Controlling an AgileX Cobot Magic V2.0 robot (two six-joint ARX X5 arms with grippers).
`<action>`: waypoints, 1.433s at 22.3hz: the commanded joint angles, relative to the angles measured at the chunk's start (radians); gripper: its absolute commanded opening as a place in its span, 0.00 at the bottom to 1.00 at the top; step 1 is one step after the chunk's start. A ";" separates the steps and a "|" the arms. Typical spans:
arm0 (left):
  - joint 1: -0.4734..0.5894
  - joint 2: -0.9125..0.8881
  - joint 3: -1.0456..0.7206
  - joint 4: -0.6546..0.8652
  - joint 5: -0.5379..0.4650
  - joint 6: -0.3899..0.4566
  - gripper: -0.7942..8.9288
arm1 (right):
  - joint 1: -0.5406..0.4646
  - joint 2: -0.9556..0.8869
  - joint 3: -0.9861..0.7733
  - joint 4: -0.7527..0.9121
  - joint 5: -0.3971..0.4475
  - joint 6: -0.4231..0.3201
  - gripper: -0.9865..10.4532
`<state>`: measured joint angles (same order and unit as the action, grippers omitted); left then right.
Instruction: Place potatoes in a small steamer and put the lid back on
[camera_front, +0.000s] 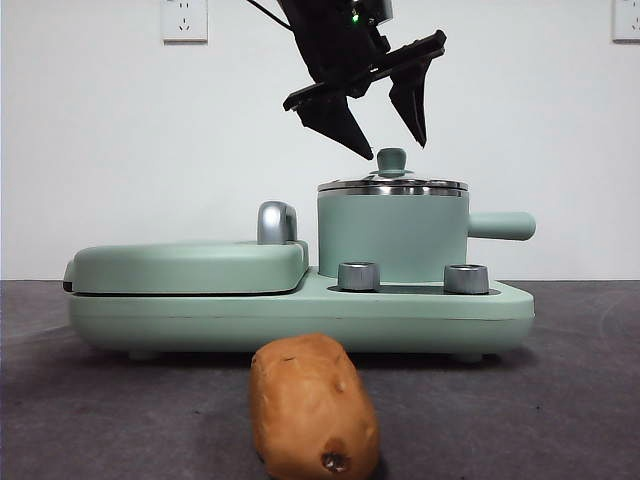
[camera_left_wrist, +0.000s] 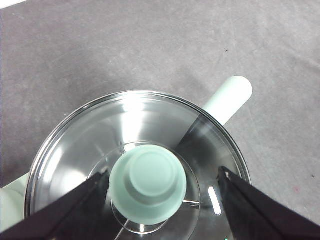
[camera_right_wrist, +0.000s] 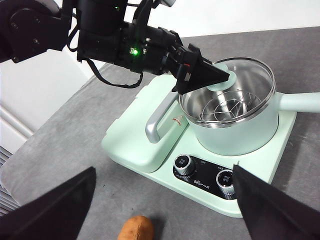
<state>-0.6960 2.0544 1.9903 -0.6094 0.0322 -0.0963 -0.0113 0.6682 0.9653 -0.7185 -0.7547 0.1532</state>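
Mint-green all over, the small steamer (camera_front: 392, 238) sits on its cooker base (camera_front: 300, 315) with the lid (camera_front: 392, 184) closed over it, so from my seat the step in hand looks like getting that lid off before anything can go in. My left gripper (camera_front: 388, 128) hangs just above the lid knob (camera_left_wrist: 148, 183), jaws spread wide, one to either side of the knob and not touching it; the right wrist view shows the same arm reaching in over the pot from the griddle (camera_right_wrist: 142, 137) side. Through the glass I can see the steel rack (camera_right_wrist: 225, 110) inside and no potato. The potato (camera_front: 312, 408) lies on the grey table (camera_front: 560, 400) in front of the base, well apart from the pot, dark spot toward the front camera. My right gripper (camera_right_wrist: 165, 202) waits high above it, also spread open and holding nothing. Next, I judge, the left gripper needs to drop straight down until the knob sits between the jaws, then close squarely; the knob is small and smooth, so an off-centre pinch could let the glass slip or tilt.
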 joint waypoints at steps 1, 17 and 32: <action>-0.011 0.034 0.029 0.005 0.000 0.002 0.43 | 0.003 0.004 0.015 0.006 -0.004 -0.006 0.47; -0.013 0.046 0.030 0.008 0.000 0.002 0.09 | 0.003 0.003 0.015 0.006 -0.004 0.000 0.47; -0.002 0.042 0.423 -0.295 -0.090 0.101 0.09 | 0.023 0.011 0.023 -0.017 0.039 0.077 0.47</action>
<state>-0.6941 2.0834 2.3711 -0.9321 -0.0517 -0.0257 0.0116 0.6724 0.9688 -0.7460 -0.7101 0.2020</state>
